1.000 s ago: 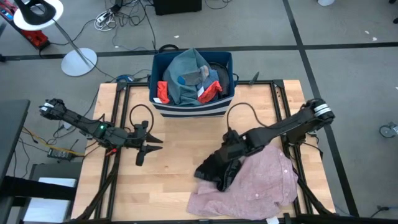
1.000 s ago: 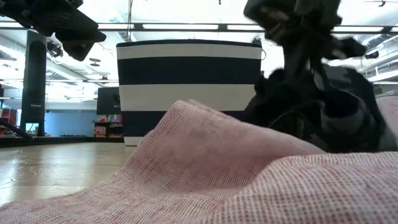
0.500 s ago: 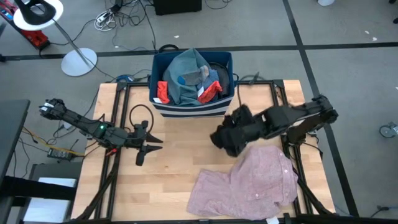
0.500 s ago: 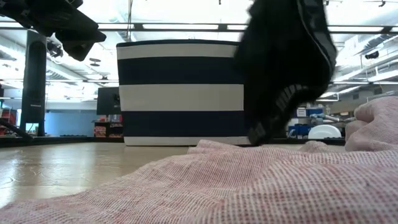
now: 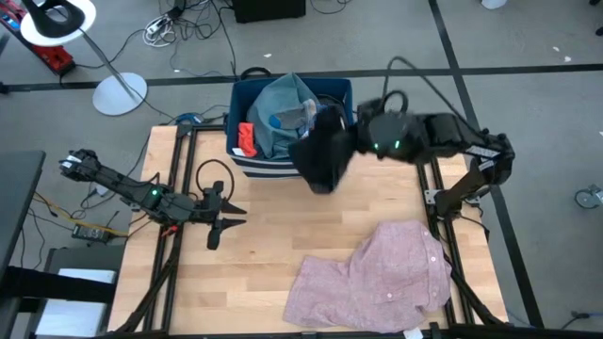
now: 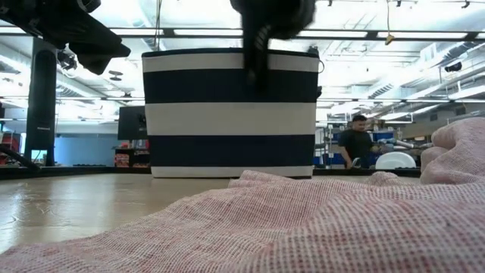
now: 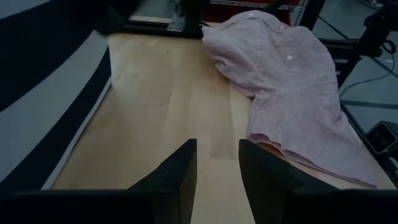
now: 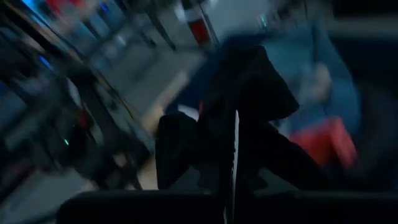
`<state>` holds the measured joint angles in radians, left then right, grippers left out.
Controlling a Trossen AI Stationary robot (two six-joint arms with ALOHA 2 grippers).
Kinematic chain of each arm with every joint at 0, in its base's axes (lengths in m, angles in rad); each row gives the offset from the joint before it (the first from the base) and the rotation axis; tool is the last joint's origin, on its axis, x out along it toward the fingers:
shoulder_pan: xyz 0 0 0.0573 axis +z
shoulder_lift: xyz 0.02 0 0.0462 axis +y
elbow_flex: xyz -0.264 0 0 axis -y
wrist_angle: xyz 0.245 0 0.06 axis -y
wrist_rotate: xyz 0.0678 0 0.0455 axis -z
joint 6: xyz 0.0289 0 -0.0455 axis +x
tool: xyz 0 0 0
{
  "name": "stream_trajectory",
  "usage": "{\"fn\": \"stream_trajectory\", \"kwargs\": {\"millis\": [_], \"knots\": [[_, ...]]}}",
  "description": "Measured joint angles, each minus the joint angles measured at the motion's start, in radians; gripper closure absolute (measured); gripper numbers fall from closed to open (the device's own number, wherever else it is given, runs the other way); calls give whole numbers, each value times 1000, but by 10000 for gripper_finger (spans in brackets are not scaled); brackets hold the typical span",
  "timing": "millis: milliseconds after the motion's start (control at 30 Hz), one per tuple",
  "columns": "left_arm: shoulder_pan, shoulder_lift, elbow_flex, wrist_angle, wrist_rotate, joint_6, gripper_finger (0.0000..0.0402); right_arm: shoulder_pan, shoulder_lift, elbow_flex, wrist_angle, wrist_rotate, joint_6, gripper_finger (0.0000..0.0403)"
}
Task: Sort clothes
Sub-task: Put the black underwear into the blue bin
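Pink shirt [image 5: 377, 278] lay crumpled on the near right part of the bench [image 5: 254, 264]. Farther left, the left gripper [image 5: 223, 224] hung over the bare wood with its fingers slightly parted, holding nothing. At the far edge, the right gripper [image 5: 350, 141] gripped a black garment [image 5: 320, 158], which dangled at the near right corner of the striped bin [image 5: 283, 168]. Teal-grey, red and blue clothes [image 5: 283, 118] filled that bin.
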<state>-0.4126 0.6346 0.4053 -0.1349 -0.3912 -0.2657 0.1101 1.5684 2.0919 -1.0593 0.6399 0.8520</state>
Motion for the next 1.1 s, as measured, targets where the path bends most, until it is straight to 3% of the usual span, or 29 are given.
{"fn": "stream_trajectory", "kwargs": {"millis": [167,333,767,1100], "knots": [[0,0,0,0,0,0,277,-106,0,4,243,-23,-199,399],[0,0,0,1,0,0,277,-232,9,4,360,-132,-277,399],[0,0,0,3,-95,0,277,-492,151,3,696,-587,-334,399],[0,0,0,2,-172,-7,277,-577,327,3,625,-724,-341,398]]}}
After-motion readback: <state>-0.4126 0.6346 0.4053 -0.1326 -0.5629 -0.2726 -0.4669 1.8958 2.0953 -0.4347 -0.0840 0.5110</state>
